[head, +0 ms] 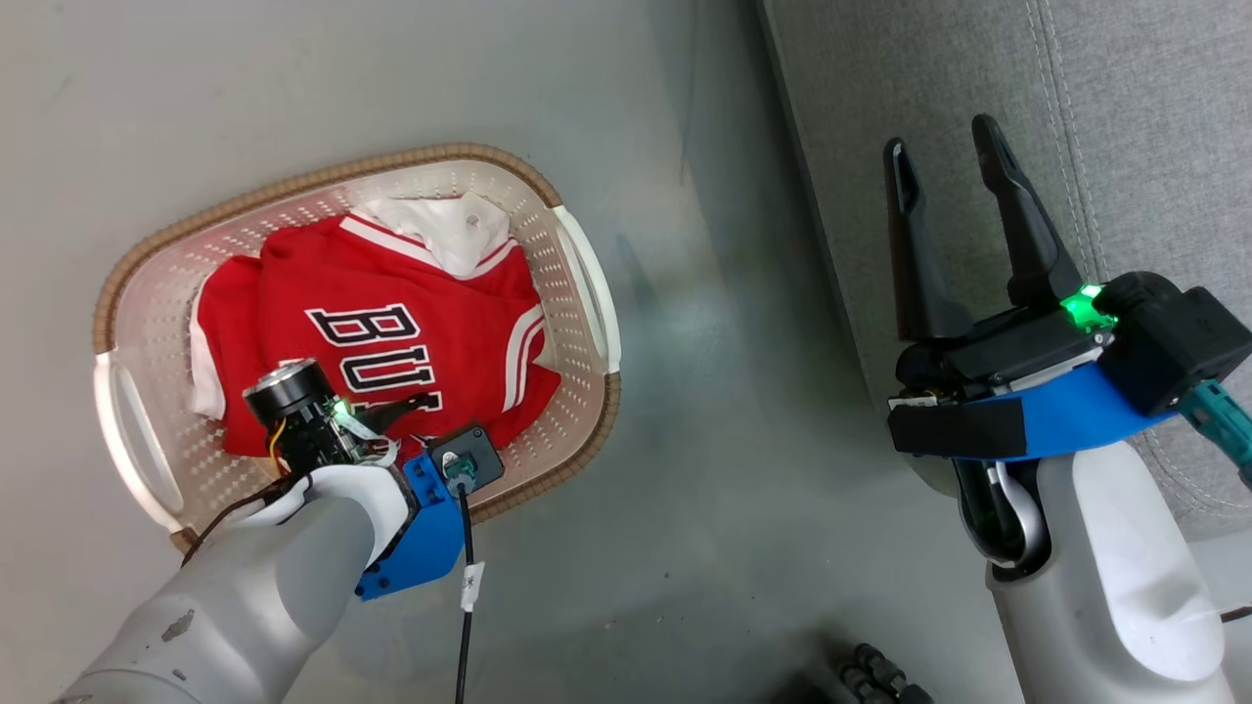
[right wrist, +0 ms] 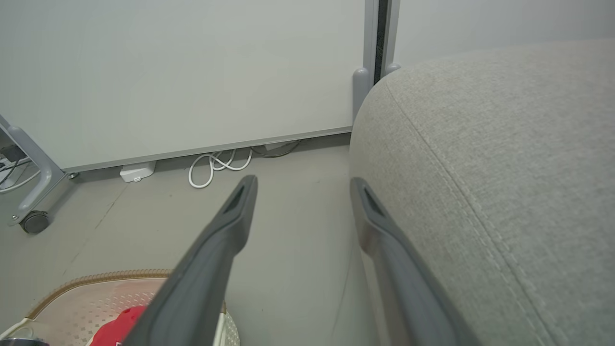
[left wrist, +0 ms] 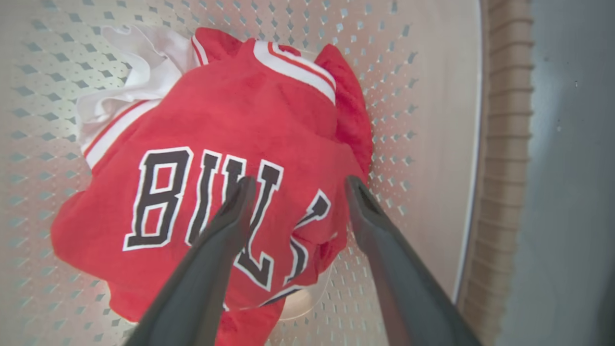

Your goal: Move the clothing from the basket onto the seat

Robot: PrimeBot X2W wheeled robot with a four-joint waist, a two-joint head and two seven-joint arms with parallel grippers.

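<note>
One basket (head: 323, 178) holds one red jersey (head: 391, 293), one white cloth (head: 448, 231). Left tool (left wrist: 298, 185), right tool (head: 939, 139): both spread wide, empty.

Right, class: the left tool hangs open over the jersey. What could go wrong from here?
1. The left tool hangs near one edge of the jersey and might pinch one layer, leaving the white cloth behind.
2. One finger is close to the basket wall and could snag it.
3. Floor separates basket and seat; a loose grip may drop the jersey there.
</note>
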